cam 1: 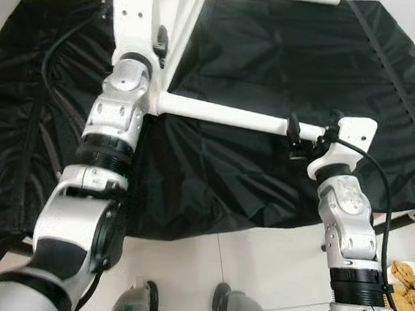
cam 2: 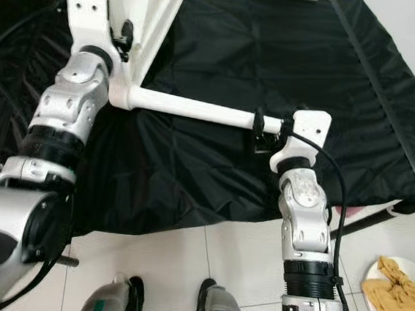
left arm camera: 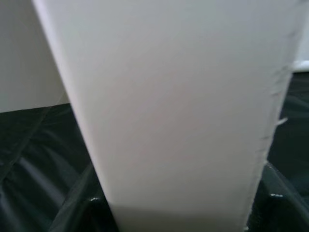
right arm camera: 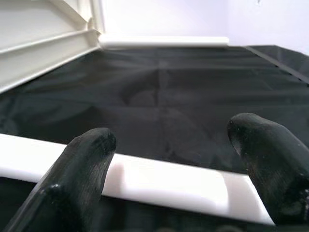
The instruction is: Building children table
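Right gripper point(right arm camera: 174, 169) at two o'clock straddles the white table leg point(cam 1: 226, 115), fingers spread wide. Left gripper point(cam 1: 157, 48), grip unreadable, presses the tabletop point(left arm camera: 174, 116) at eleven. Loose hold; leg is attached to the table frame.

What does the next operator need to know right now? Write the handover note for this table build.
Right hand: open, fingers either side of the free end of the white table leg; not clamped.
Left hand: against the white table panel; finger state cannot be told.
The table frame stands tipped on the black sheet, with two legs showing attached.
A plate of snacks sits on the floor by the right arm.
Left: finishing the assembly and setting the table upright.
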Controlling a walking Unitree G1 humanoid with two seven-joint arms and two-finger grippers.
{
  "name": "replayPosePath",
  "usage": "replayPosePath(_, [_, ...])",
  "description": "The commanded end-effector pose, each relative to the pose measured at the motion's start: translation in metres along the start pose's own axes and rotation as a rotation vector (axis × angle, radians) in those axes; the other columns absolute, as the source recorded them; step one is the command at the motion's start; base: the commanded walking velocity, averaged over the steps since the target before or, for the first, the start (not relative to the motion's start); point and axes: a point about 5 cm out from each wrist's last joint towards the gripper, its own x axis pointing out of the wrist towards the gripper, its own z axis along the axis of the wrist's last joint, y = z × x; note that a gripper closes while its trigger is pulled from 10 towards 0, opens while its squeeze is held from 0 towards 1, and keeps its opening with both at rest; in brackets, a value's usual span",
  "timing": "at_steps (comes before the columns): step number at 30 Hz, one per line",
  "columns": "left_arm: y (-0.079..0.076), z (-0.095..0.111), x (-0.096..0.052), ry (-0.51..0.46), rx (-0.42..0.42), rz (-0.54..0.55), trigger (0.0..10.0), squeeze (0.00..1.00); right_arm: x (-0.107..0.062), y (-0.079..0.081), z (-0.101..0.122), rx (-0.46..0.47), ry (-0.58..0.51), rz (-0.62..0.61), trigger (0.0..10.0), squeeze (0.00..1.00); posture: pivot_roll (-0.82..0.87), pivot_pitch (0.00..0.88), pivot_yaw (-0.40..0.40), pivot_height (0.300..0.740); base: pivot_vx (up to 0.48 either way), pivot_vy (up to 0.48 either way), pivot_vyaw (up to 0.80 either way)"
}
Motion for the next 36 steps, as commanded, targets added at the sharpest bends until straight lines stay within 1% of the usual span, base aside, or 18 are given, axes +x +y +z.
replayPosePath(1, [0.01, -0.009, -0.006, 0.036, -0.004, 0.04, 10.0, 0.0, 0.0, 0.002, -0.004, 0.0, 0.015, 0.007, 10.0, 0.0, 0.02, 0.202, 0.047, 0.74, 0.0, 0.0, 0.0])
replayPosePath(2, [0.009, -0.007, -0.012, 0.028, -0.007, -0.001, 10.0, 0.0, 0.002, 0.002, -0.004, -0.002, 0.013, 0.01, 10.0, 0.0, 0.02, 0.203, 0.045, 0.74, 0.0, 0.0, 0.0])
replayPosePath(3, [0.011, -0.005, -0.016, 0.018, 0.007, -0.023, 10.0, 0.0, 0.004, 0.002, -0.003, -0.003, 0.009, 0.013, 10.0, 0.0, 0.03, 0.203, 0.044, 0.74, 0.0, 0.0, 0.0])
replayPosePath(5, [0.013, -0.004, -0.022, 0.018, 0.031, -0.044, 10.0, 0.0, 0.006, 0.003, -0.001, -0.007, 0.002, 0.02, 10.0, 0.0, 0.03, 0.203, 0.045, 0.74, 0.0, 0.0, 0.0])
replayPosePath(8, [0.018, -0.003, -0.026, 0.019, 0.05, -0.047, 10.0, 0.0, 0.009, 0.002, 0.001, -0.011, -0.009, 0.028, 10.0, 0.0, 0.03, 0.204, 0.044, 0.74, 0.0, 0.0, 0.0])
replayPosePath(10, [0.018, -0.003, -0.026, 0.019, 0.05, -0.047, 10.0, 0.0, 0.009, 0.002, 0.001, -0.011, -0.009, 0.028, 10.0, 0.0, 0.03, 0.204, 0.044, 0.74, 0.0, 0.0, 0.0])
replayPosePath(12, [0.022, 0.0, -0.032, 0.012, 0.085, -0.056, 10.0, 0.0, 0.013, 0.001, 0.005, -0.016, -0.028, 0.04, 10.0, 0.0, 0.03, 0.203, 0.041, 0.74, 0.0, 0.0, 0.0])
replayPosePath(13, [0.022, 0.0, -0.032, 0.012, 0.085, -0.056, 10.0, 0.0, 0.013, 0.001, 0.005, -0.016, -0.028, 0.04, 10.0, 0.0, 0.03, 0.203, 0.041, 0.74, 0.0, 0.0, 0.0])
replayPosePath(15, [0.025, 0.006, -0.038, 0.001, 0.117, -0.071, 10.0, 0.0, 0.019, 0.0, 0.009, -0.031, -0.043, 0.052, 10.0, 0.0, 0.03, 0.203, 0.038, 0.74, 0.0, 0.0, 0.0])
replayPosePath(16, [0.025, 0.006, -0.038, 0.001, 0.117, -0.071, 10.0, 0.0, 0.019, 0.0, 0.009, -0.031, -0.043, 0.052, 10.0, 0.0, 0.03, 0.203, 0.038, 0.74, 0.0, 0.0, 0.0])
replayPosePath(18, [0.029, 0.01, -0.043, -0.008, 0.125, -0.077, 10.0, 0.0, 0.022, -0.002, 0.011, -0.04, -0.05, 0.058, 10.0, 0.0, 0.03, 0.202, 0.037, 0.74, 0.0, 0.0, 0.0])
replayPosePath(20, [0.029, 0.01, -0.043, -0.008, 0.125, -0.077, 10.0, 0.0, 0.022, -0.002, 0.011, -0.04, -0.05, 0.058, 10.0, 0.0, 0.03, 0.202, 0.037, 0.74, 0.0, 0.0, 0.0])
replayPosePath(23, [0.038, 0.018, -0.055, -0.026, 0.137, -0.079, 10.0, 0.0, 0.028, -0.002, 0.013, -0.056, -0.062, 0.073, 10.0, 0.0, 0.04, 0.193, 0.03, 0.74, 0.0, 0.0, 0.0])
replayPosePath(29, [0.042, 0.025, -0.061, -0.024, 0.13, -0.068, 10.0, 0.0, 0.032, 0.0, 0.013, -0.061, -0.068, 0.082, 10.0, 0.0, 0.04, 0.191, 0.028, 0.74, 0.0, 0.0, 0.0])
replayPosePath(32, [0.045, 0.035, -0.07, -0.014, 0.122, -0.075, 10.0, 0.0, 0.036, 0.004, 0.013, -0.059, -0.076, 0.094, 10.0, 0.0, 0.06, 0.182, 0.023, 0.74, 0.0, 0.0, 0.0])
replayPosePath(36, [0.045, 0.036, -0.072, -0.003, 0.121, -0.073, 10.0, 0.0, 0.037, 0.005, 0.013, -0.058, -0.078, 0.098, 10.0, 0.0, 0.06, 0.181, 0.022, 0.74, 0.0, 0.0, 0.0])
